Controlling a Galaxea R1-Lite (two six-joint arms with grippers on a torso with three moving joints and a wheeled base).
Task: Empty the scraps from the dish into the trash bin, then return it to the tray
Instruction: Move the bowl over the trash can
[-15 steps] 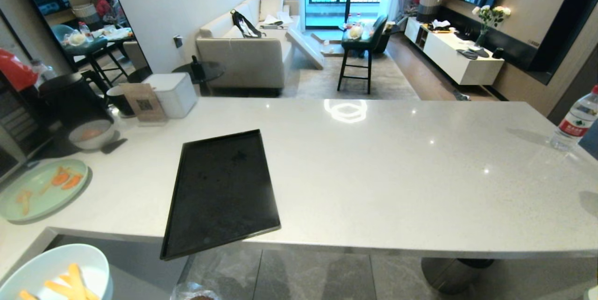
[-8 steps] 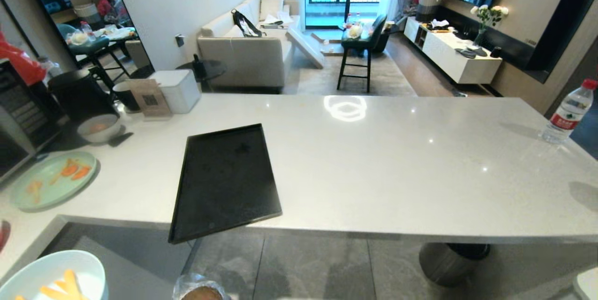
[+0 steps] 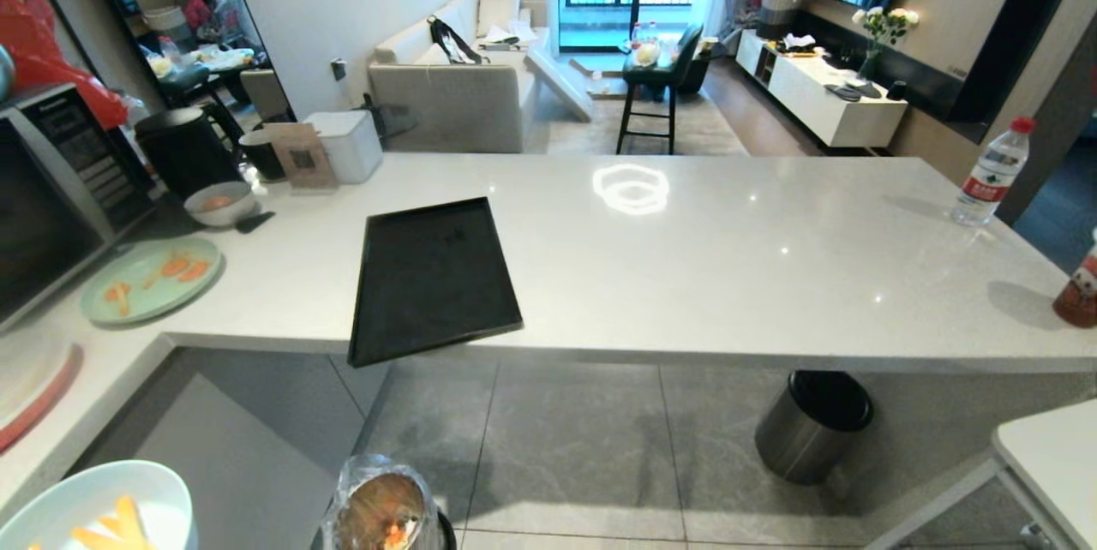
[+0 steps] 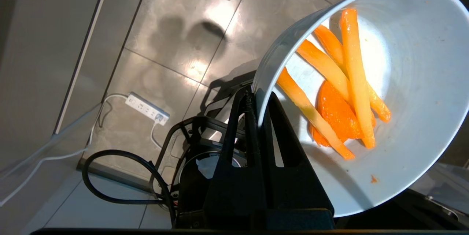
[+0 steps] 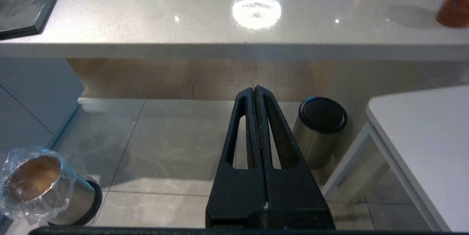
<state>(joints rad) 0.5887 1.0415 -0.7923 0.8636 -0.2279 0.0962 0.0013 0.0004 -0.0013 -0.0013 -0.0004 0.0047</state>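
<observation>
The dish [image 4: 414, 63], white inside and pale blue outside, hangs tilted over the tiled floor. My left gripper [image 4: 256, 94] is shut on its rim, one finger inside and one outside. The scraps [image 4: 348, 81], yellow and orange sticks over an orange slice, lie against the dish's lower wall. In the head view the dish [image 3: 86, 503] shows at the bottom left, left of the trash bin [image 3: 381, 507], which stands on the floor with its crinkled bag. The black tray [image 3: 433, 276] lies on the counter, one corner overhanging the edge. My right gripper [image 5: 254, 88] hangs shut and empty over the floor.
A larger dark-lidded bin [image 3: 810, 426] stands under the counter edge. A green plate [image 3: 150, 280] and a greyish bowl [image 3: 220, 203] sit on the left counter. A water bottle [image 3: 990, 173] and a red bottle [image 3: 1082, 284] stand far right. A power strip [image 4: 146, 107] lies on the floor.
The whole head view has pulled back from the counter, so more floor and the bagged trash bin have come into sight. The dish stays in the bottom left corner.
</observation>
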